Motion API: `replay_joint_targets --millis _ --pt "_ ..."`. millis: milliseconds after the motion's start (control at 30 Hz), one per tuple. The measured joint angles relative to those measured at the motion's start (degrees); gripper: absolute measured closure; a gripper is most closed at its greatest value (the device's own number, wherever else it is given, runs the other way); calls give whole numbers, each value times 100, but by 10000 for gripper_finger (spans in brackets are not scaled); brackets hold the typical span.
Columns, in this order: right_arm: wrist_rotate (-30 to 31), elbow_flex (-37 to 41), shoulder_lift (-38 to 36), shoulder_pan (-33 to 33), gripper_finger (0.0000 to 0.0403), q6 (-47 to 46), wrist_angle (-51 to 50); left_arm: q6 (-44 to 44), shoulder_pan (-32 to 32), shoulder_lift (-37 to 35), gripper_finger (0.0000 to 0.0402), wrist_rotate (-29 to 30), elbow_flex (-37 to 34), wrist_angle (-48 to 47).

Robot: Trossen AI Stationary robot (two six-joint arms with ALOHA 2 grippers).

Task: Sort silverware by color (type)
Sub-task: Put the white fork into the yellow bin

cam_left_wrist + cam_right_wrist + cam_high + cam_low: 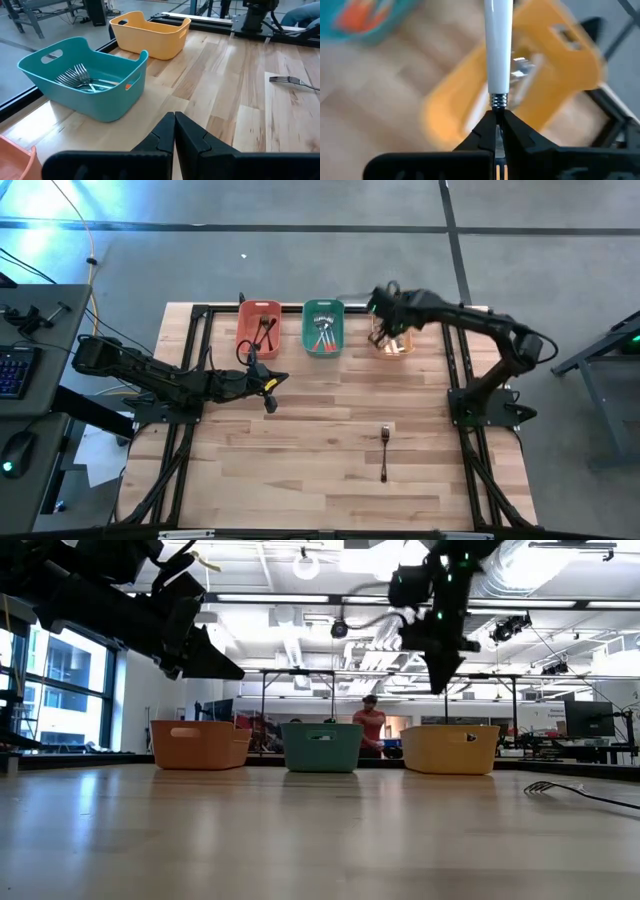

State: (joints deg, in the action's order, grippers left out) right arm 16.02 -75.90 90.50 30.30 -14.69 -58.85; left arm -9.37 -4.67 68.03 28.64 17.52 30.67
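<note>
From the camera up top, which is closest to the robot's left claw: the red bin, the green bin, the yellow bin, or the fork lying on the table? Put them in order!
Measured from the left gripper:
1. Red bin, just beyond it at the table's far edge.
2. Green bin, middle of the row.
3. Lone fork and orange-yellow bin, both off to the right: too close to call.

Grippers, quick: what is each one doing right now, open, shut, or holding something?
Left gripper: shut, holding nothing, near the red bin.
Right gripper: shut on a white-handled utensil, above the orange bin.
</note>
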Motion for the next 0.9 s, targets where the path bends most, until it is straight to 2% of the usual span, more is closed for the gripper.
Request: replay_joint_targets --millis 100,200,400,633,733,900 --pt "-139 0 190 587 403 11 170 0 2 0 399 0 0 -4" --pt "-390 0 433 912 403 6 194 0 0 0 399 0 0 -6" --pt "-1051 872 520 1159 403 -84 1094 0 0 0 399 0 0 -57" --pt "-1116 1635 520 1404 400 -92 2150 0 0 0 399 0 0 -45" --pt "-1097 1588 520 1447 381 19 2130 0 1 0 399 0 0 -41" --pt "-898 1082 518 1435 312 165 1638 14 2 0 399 0 2 -36"
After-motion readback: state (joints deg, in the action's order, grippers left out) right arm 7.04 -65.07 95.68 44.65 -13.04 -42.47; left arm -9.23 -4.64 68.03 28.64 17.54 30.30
